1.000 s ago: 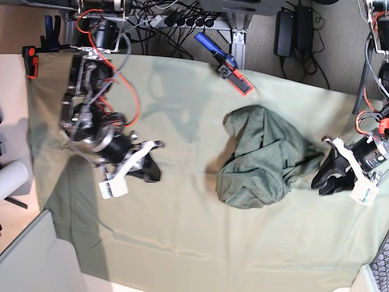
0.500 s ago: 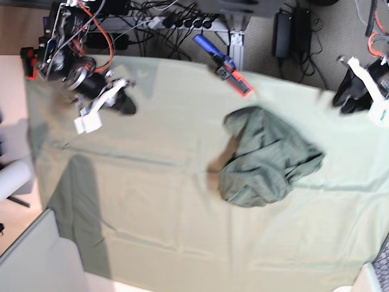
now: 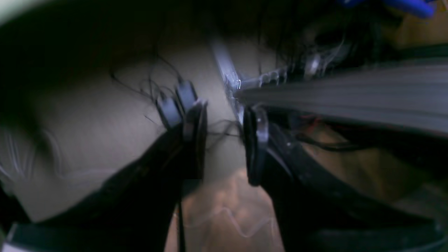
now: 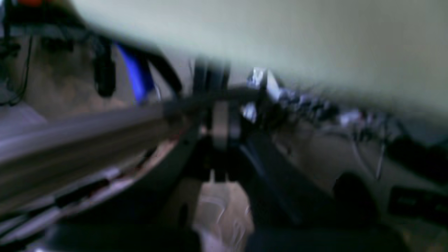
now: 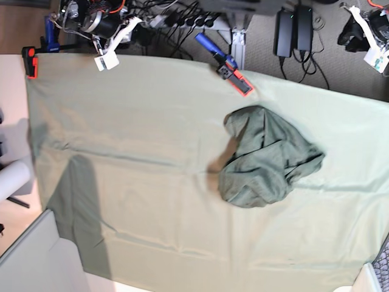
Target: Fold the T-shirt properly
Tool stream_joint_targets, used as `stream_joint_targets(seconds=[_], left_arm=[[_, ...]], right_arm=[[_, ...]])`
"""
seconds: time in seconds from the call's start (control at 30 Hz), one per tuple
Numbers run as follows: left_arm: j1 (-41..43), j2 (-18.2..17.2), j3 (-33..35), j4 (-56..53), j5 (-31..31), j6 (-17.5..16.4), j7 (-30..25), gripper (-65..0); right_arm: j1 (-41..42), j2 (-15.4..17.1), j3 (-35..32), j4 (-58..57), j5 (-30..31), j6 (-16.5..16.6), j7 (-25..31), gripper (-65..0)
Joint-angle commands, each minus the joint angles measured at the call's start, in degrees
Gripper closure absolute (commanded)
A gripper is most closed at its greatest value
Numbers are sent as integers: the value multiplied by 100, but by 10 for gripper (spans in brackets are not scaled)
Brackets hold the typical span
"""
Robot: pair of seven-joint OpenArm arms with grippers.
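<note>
The T-shirt (image 5: 267,159) lies crumpled in a dark grey-green heap right of the middle of the pale green table cloth (image 5: 140,158). Neither gripper touches it. My left gripper (image 5: 351,35) hangs past the table's far edge at the top right. In the left wrist view it (image 3: 225,119) is open, with floor and cables showing through the gap and nothing held. My right gripper (image 5: 141,33) sits beyond the far edge at the top left. The blurred right wrist view shows this gripper (image 4: 220,126) shut, its fingers pressed together on nothing.
A blue-and-orange clamp (image 5: 226,66) grips the far table edge near the shirt, and an orange clamp (image 5: 29,61) sits at the far left corner. Power bricks (image 5: 293,29) and cables lie on the floor behind. A white roll (image 5: 12,179) stands left of the table.
Both arms have pulled back from over the cloth to beyond the far edge, the right one to the top left, the left one to the top right. The shirt has stayed put.
</note>
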Motion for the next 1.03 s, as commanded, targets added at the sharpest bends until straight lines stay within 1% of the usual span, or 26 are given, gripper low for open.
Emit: stream_joint_targets(seconds=[0.0,0.07,0.1,0.23,0.33,0.43,0.47,0.57,0.63,0.7,0.73,0.8,0.83,0.87,1.0], left_arm=[[55,-46,17,-175,52,-49,-35,-210],[-20,-46,146,-743,326,-42,-37,-202],[-83,-48,245,-1058,468,37,-37,-188],[-496,-46,822,-2435,1196,461,-39,-158],[-984,-46,1379,-3473,1738,898,-66,-148],[-1600,-48,1956,-4441,2094,1178,-151,-148],[-1829,-48,2151,-4736,2175,1191,-240,-148],[-2529,-46,2743,-5563,2153,1191,-511,-147],[-3001,-46,3132,-6030,1971,1193,-557,-146],[-3386,-44,3456,-6422,1788,1362,-529,-146],[-3528,-44,3604,-6570,1744,1362,-533,-146],[-3722,-24,3866,-6756,1755,1357,-627,-145],[-3781,-11,3960,-6802,1753,1362,-699,-145],[-3821,17,4037,-6819,1753,1362,-778,-145],[-3832,140,4074,-6815,1755,1360,-970,-146]], right_arm=[[-155,74,35,-22,4,37,63,0],[-334,74,33,-330,-74,37,146,0],[-332,74,26,-546,-103,35,188,0],[-227,74,-101,-1725,-144,-57,223,0],[-9,74,-326,-2728,-175,-68,227,0],[354,74,-704,-3668,-514,-85,396,0],[479,74,-841,-3936,-656,-94,470,0],[839,66,-1196,-4592,-879,-114,680,0],[1084,-13,-1305,-4894,-1099,-142,820,0],[1335,-151,-1309,-5080,-1440,-295,826,0],[1443,-214,-1309,-5132,-1657,-385,822,0],[1617,-297,-1309,-5178,-2039,-636,828,0],[1700,-323,-1309,-5182,-2142,-769,837,0],[1784,-334,-1309,-5184,-2184,-831,907,0],[2035,-337,-1309,-5180,-2221,-839,1158,0]])
